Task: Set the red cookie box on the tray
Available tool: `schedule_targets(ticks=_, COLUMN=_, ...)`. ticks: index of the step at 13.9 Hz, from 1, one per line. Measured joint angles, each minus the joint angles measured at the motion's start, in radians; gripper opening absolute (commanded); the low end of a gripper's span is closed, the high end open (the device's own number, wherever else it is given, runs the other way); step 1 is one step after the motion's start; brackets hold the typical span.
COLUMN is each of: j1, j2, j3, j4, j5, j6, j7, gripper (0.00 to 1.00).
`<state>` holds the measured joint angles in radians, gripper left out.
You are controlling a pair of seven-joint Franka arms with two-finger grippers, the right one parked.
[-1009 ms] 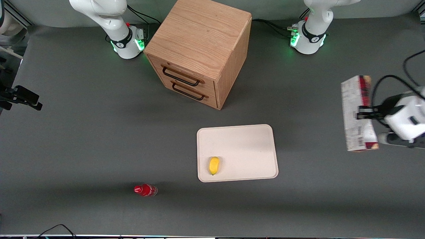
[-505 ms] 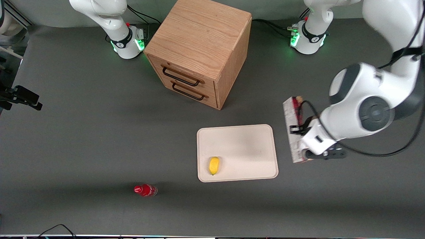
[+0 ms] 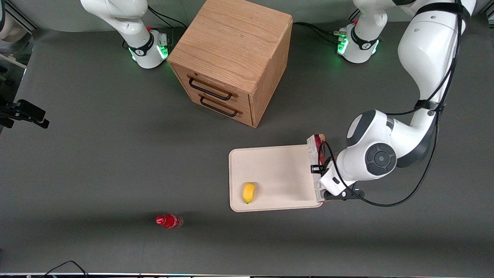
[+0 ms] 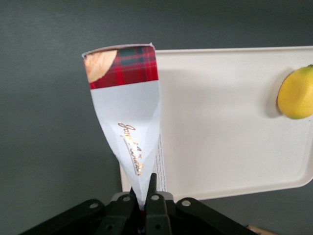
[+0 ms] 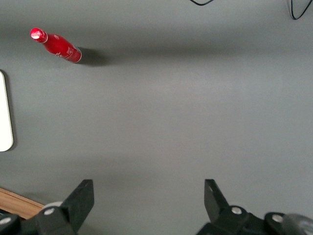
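The red cookie box (image 3: 317,166) stands on a long thin edge over the tray's rim at the working arm's end. In the left wrist view the red cookie box (image 4: 128,122) shows a white face with gold script and a red plaid end with a cookie picture. My left gripper (image 3: 322,175) is shut on the box, its fingers (image 4: 152,188) pinching the thin carton. The cream tray (image 3: 278,170) lies flat in front of the cabinet, nearer the camera; in the left wrist view the tray (image 4: 220,137) spreads beside the box.
A yellow lemon (image 3: 249,192) lies on the tray near its front corner, also seen as the lemon (image 4: 296,93). The wooden drawer cabinet (image 3: 231,58) stands farther from the camera. A small red bottle (image 3: 168,221) lies toward the parked arm's end.
The left arm has swung the held box from the working arm's end of the table toward the tray and lowered it to the tray's edge.
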<state>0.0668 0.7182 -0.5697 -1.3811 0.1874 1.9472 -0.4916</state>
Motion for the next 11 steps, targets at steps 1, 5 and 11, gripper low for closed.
schedule_targets(ticks=1, j1=0.000, j2=0.007, j3=-0.001, j4=-0.006, j5=0.001, j6=0.019, j7=0.000, gripper=0.00)
schedule_targets(ticks=5, j1=0.000, j2=0.027, j3=-0.004, j4=-0.021, j5=0.035, j6=0.058, j7=0.000, gripper=0.00)
schedule_targets(ticks=11, j1=-0.001, j2=0.090, j3=-0.004, j4=-0.057, j5=0.097, j6=0.149, j7=-0.028, gripper=0.52)
